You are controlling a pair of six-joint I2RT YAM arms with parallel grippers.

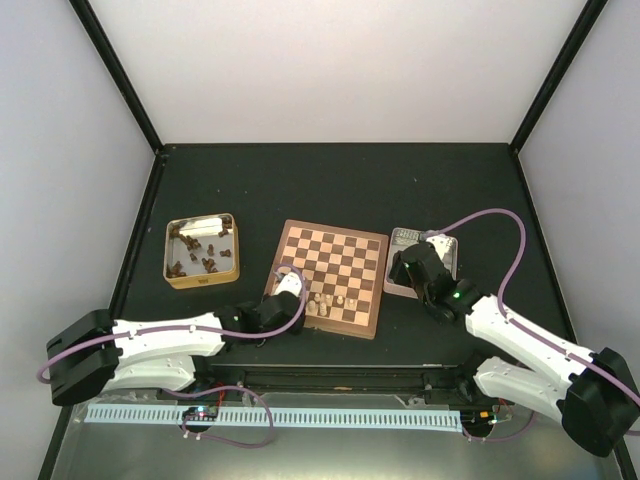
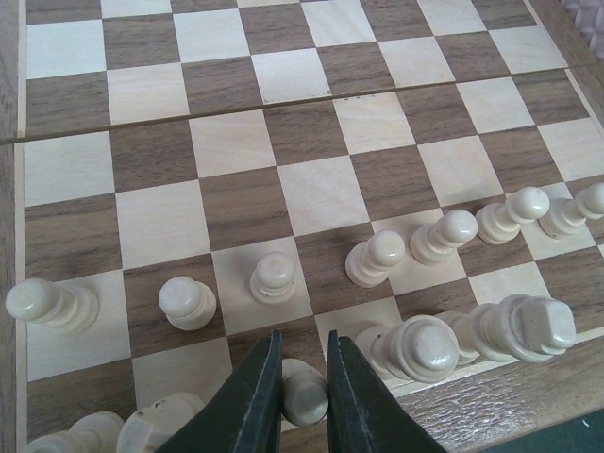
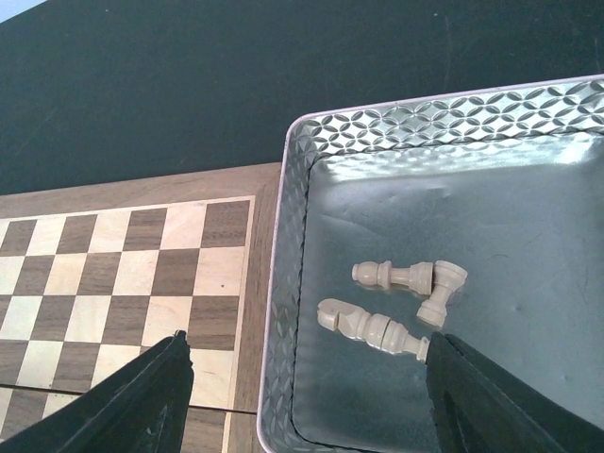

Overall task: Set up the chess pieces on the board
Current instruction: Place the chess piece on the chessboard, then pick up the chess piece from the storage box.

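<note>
– Between the fingers of the left pincer, a pale piece is sitting. Is the pincer squeezing it?

– Yes, it is pinching it tight, low down on the near row of the board.

– What is standing next to it?

– Other pale men are crowding it. A left neighbour is standing just beside it, and a right neighbour too. Pawns are lining up one row further out.

– So what could be going wrong?

– I am thinking the fingers are the danger. If they are opening too wide or lifting crooked, they could be bumping a neighbour and tipping it, and that one could be knocking the next. The piece might also be sticking to a finger and falling over when the pincer lets go.

– And the other pincer?

– The right pincer is hanging wide open, holding nothing, over a silver tin. Three pale pieces are lying flat inside. Far on the left, dark pieces are waiting in a gold tin.
</note>
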